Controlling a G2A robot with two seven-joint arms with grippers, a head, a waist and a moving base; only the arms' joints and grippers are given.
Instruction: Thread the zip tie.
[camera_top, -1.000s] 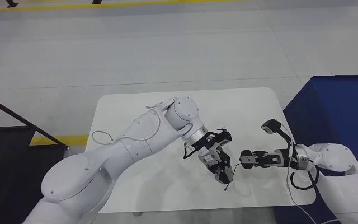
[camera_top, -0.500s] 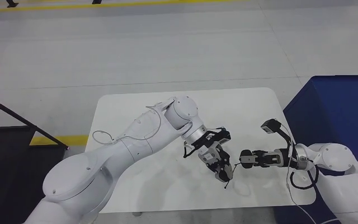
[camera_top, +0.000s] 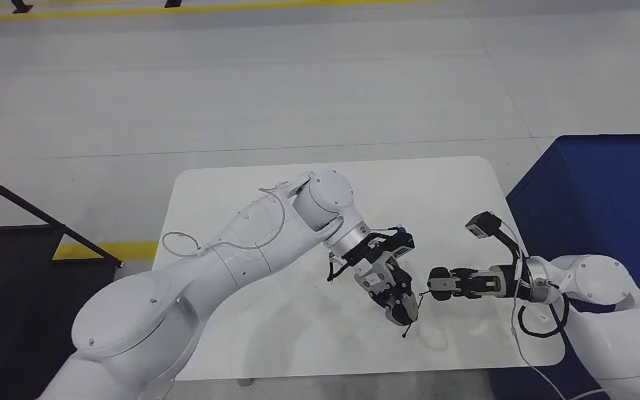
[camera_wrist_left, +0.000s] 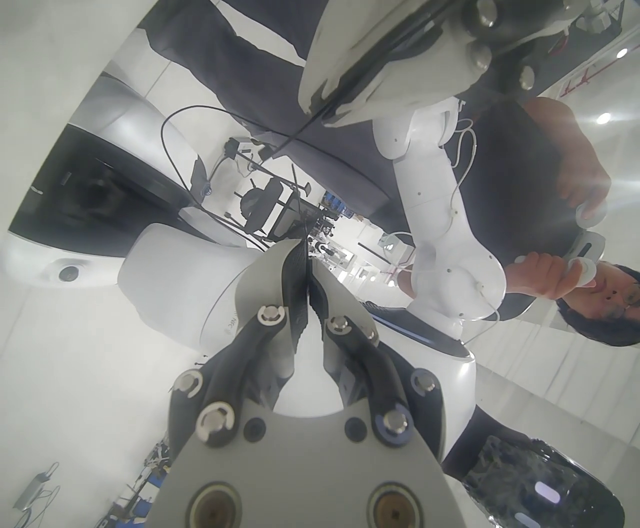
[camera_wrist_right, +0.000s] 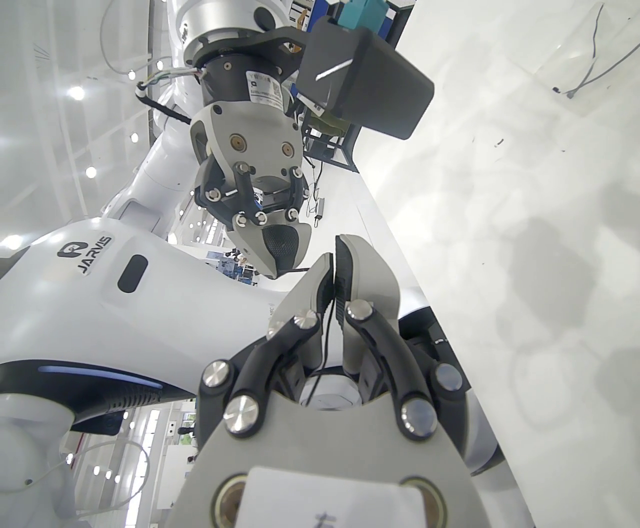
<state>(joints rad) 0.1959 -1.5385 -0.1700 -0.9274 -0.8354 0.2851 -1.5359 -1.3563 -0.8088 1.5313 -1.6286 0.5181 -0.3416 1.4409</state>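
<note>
Right wrist view: the right gripper (camera_wrist_right: 336, 257) has its two fingers pinched tight on a thin black plastic zip tie (camera_wrist_right: 324, 330). The strap runs down between the fingers toward the palm. Just past the fingertips, the left gripper (camera_wrist_right: 276, 267) points back at it, tip almost touching tip. Its fingers are pressed together too. A short bit of black strap goes from its tip across to the right gripper. So both grippers hold the zip tie, up in the air above the flat white table (camera_wrist_right: 500, 200).

In the top view the two grippers meet over the front part of the table. A little black end pokes out below the left gripper. I cannot tell which gripper has the end with the hole; it is too small to see.

The zip tie looks very light and skinny. I think it will bend and spring back, and it may be smooth and slip. A long free piece would wobble, so it seems best to hold it close to the pointy tip. The end with the hole needs a firm pinch right beside the hole, not over it.
</note>
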